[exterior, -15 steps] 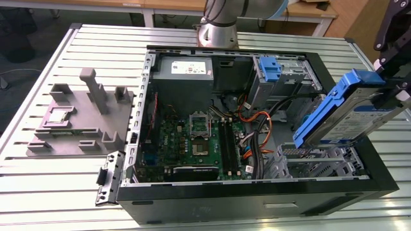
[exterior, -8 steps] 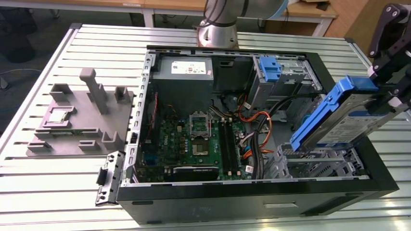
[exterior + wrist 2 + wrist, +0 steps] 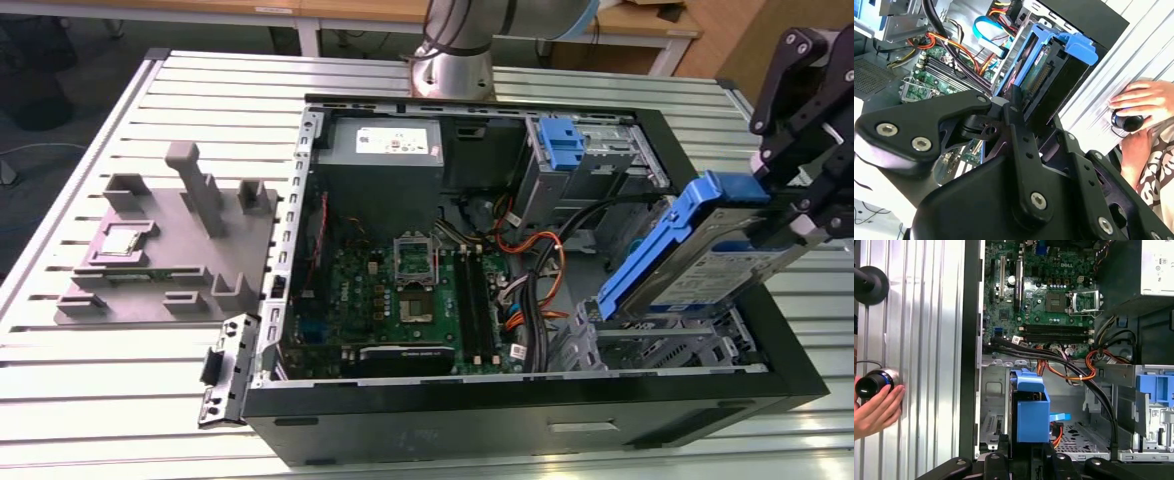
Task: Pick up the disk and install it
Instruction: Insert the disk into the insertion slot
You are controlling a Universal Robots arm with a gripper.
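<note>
The disk [image 3: 714, 262] is a silver-grey drive in blue carrier rails. It hangs steeply tilted over the drive bay [image 3: 667, 345] at the exterior view's right end of the open computer case [image 3: 534, 405]. My gripper [image 3: 787, 235] is shut on its upper end, and its lower end dips into the case just above the bay. In the second wrist view the disk [image 3: 1054, 65] sits clamped between my black fingers [image 3: 1021, 130]. In the first wrist view the blue carrier end [image 3: 1031, 410] stands out over the metal bay floor [image 3: 1079, 435].
Orange and black cables [image 3: 541, 265] run beside the bay. A bare blue bracket [image 3: 567, 145] and a grey power-supply box [image 3: 387, 145] sit at the case's far side. A grey fixture [image 3: 160, 250] lies on the slatted table. A person's hand [image 3: 876, 410] rests on a knob outside the case.
</note>
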